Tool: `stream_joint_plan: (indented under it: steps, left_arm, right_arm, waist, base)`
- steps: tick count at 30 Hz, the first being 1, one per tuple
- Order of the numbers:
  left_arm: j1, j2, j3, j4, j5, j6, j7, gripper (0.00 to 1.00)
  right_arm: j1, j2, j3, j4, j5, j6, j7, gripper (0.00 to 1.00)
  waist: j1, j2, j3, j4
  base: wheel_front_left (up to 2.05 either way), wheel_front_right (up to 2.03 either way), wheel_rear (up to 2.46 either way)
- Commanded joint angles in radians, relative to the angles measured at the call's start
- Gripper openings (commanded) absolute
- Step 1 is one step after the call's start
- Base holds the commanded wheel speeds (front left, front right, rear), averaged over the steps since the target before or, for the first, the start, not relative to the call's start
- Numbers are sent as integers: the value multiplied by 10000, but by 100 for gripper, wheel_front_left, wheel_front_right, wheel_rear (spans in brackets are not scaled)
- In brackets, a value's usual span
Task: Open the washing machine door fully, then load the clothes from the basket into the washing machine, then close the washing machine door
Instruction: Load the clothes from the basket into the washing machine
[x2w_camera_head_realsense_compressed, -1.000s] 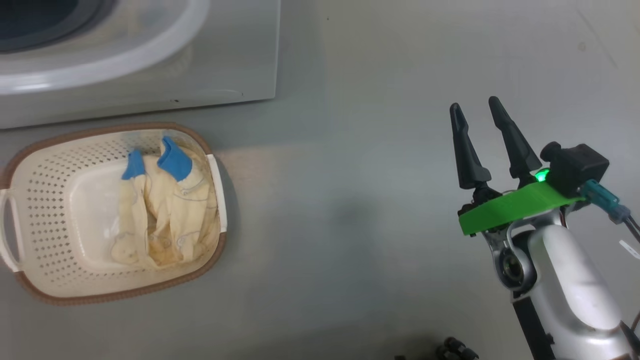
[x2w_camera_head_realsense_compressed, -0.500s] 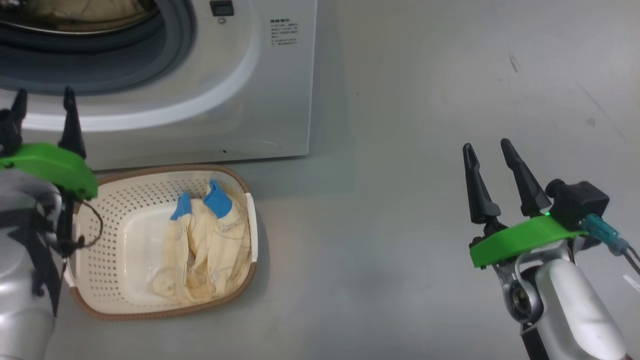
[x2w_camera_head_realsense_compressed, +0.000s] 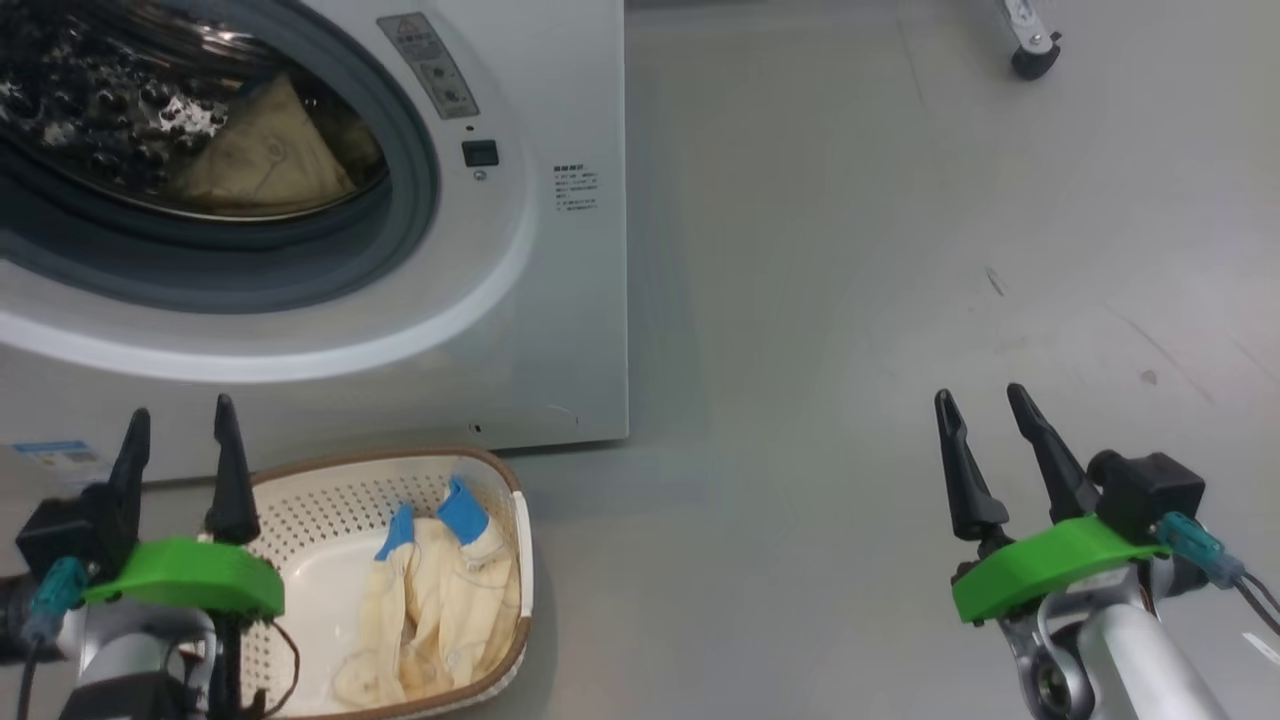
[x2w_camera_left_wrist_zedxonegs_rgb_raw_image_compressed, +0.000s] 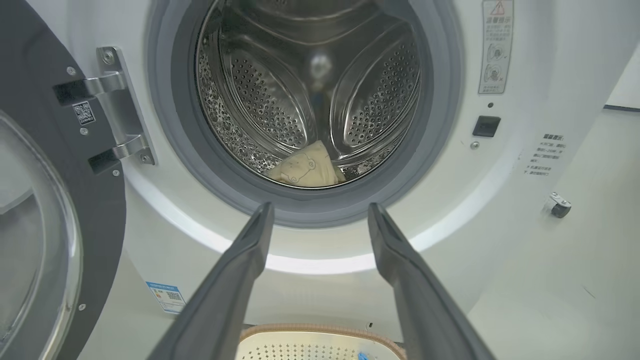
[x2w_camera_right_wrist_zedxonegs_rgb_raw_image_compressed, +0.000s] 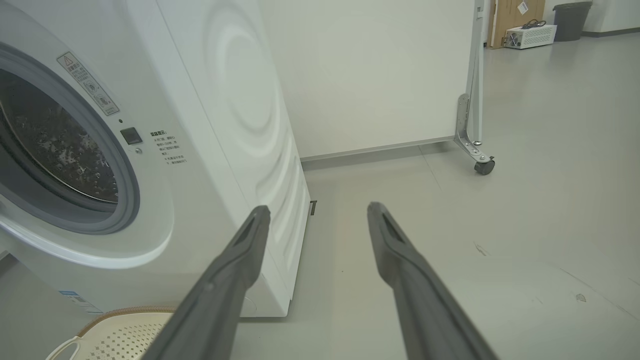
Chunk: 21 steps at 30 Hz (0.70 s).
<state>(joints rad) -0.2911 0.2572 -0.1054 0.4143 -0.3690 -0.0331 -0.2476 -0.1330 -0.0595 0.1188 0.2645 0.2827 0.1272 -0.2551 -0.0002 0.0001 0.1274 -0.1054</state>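
The washing machine (x2w_camera_head_realsense_compressed: 560, 300) stands at the upper left with its grey-sealed port uncovered. The washing machine door (x2w_camera_left_wrist_zedxonegs_rgb_raw_image_compressed: 60, 210) hangs swung open on its hinge at the left. One cream garment (x2w_camera_left_wrist_zedxonegs_rgb_raw_image_compressed: 306, 169) lies in the steel drum (x2w_camera_head_realsense_compressed: 110, 90). On the floor below the port, the basket (x2w_camera_head_realsense_compressed: 505, 480) holds cream-yellow clothes (x2w_camera_head_realsense_compressed: 440, 600) with blue cuffs. My left gripper (x2w_camera_head_realsense_compressed: 178, 408) is open and empty above the basket's left end, its fingers pointing at the port. Off to the right over bare floor, my right gripper (x2w_camera_head_realsense_compressed: 980, 392) is also open and empty.
Grey floor (x2w_camera_head_realsense_compressed: 850, 350) stretches to the right of the machine. A white panel on a caster (x2w_camera_right_wrist_zedxonegs_rgb_raw_image_compressed: 484, 165) stands behind and to the right. A box and a bin (x2w_camera_right_wrist_zedxonegs_rgb_raw_image_compressed: 530, 35) sit far back.
The head camera has tilted up, so the basket sits lower in the picture and the port and drum now show. My left gripper has come into view at the lower left.
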Motion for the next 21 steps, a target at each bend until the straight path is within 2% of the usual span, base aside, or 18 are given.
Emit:
stream_joint_plan:
  steps: [1,10,21]
  left_arm:
    - [-18,167,525,-633,136,68,-140,100]
    - [1545,-948,1123,-1804,542,-153,-141,100]
    - [2298,-1467,1245,-2037,1650,-496,-141,100]
  right_arm:
    - [-72,-148,144,-259,-15,35,-67,100]
    - [339,-137,162,-152,-3,35,-67,100]
    - [384,-58,128,-215,41,35,-67,100]
  waist:
    - [2,-1,-390,-56]
    - [2,-1,-1044,-120]
    - [2,-1,-1115,-236]
  base:
    - [0,0,0]
    - [0,0,0]
    - [0,0,0]
